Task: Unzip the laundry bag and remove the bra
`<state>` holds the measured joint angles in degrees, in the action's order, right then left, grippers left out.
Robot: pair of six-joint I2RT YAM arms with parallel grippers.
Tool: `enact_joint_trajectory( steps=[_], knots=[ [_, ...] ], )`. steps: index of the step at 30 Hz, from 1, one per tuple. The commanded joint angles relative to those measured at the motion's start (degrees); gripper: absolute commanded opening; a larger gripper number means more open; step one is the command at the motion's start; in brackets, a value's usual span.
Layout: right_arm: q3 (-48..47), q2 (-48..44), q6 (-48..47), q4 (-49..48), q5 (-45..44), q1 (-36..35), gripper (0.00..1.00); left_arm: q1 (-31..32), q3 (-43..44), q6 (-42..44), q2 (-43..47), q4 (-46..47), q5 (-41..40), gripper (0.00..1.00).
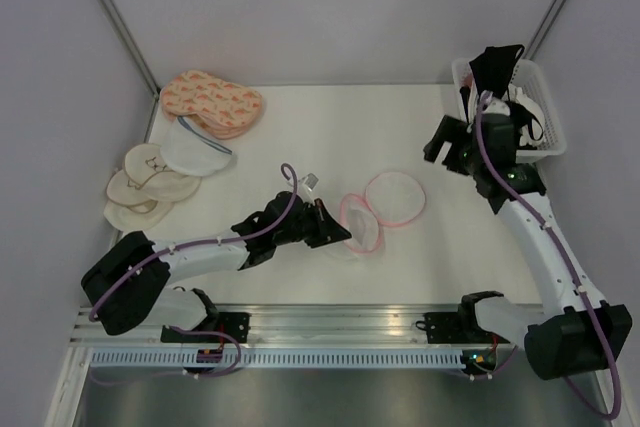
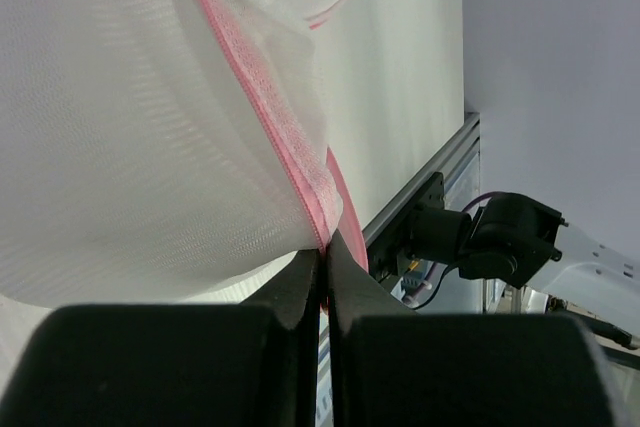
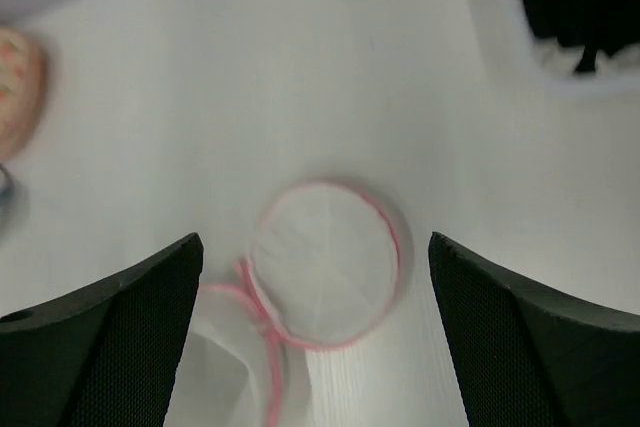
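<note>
On the white table (image 1: 300,127) we see the small round white mesh laundry bag (image 1: 395,197) with a pink zip rim lying near the middle, a little to the right. It is unzipped and spread into two round halves that touch each other. One half lies flat on the far right, and the other sits nearer and to the left of it. The left gripper (image 2: 323,247) reaches in low from the near left. Its black fingers (image 2: 300,287) are pressed together on the pink rim of the nearer half, pinching the zip band with the mesh bulging over them. The right gripper (image 3: 315,237) hangs above the table on the far right, just beside the white plastic basket (image 1: 458,72). Its fingers (image 3: 130,317) are spread wide with nothing between them, and its wrist camera looks down on the flat half of the bag. The black bra with thin straps (image 1: 497,65) is out of the bag and lies in that basket at the far right corner, draped at its far end, well apart from the laundry bag. On the far left of the table we see flat peach patterned pads (image 1: 210,102). Nearer than those is a white mesh pouch with a dark edge (image 1: 195,150), and nearer again a stack of cream round pads (image 1: 140,192).
</note>
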<state>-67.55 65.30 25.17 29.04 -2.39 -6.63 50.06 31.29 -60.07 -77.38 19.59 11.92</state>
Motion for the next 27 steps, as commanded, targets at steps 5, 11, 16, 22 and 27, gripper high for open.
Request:
enact_joint_trajectory(
  steps=[5,11,16,22,27],
  knots=[
    [20.0,-6.6,5.6,2.7,-1.4,-8.2,0.98,-1.7,1.1,2.8,1.4,0.7,-1.7,0.02],
    [31.3,-9.7,12.1,-3.1,-1.7,-9.6,0.98,-2.2,0.6,2.4,2.0,0.8,-1.7,0.02],
    [37.8,-8.3,16.8,-10.9,-0.7,-9.6,0.97,-2.5,0.7,2.6,1.7,0.9,-1.5,0.02],
    [43.0,-5.8,22.1,-24.9,2.1,-9.6,0.87,-2.6,0.5,2.0,0.0,2.1,-0.1,0.02],
    [43.9,-1.1,23.2,-32.4,2.1,-9.6,0.79,-2.6,0.3,1.7,-0.7,3.0,0.4,0.02]
  ],
)
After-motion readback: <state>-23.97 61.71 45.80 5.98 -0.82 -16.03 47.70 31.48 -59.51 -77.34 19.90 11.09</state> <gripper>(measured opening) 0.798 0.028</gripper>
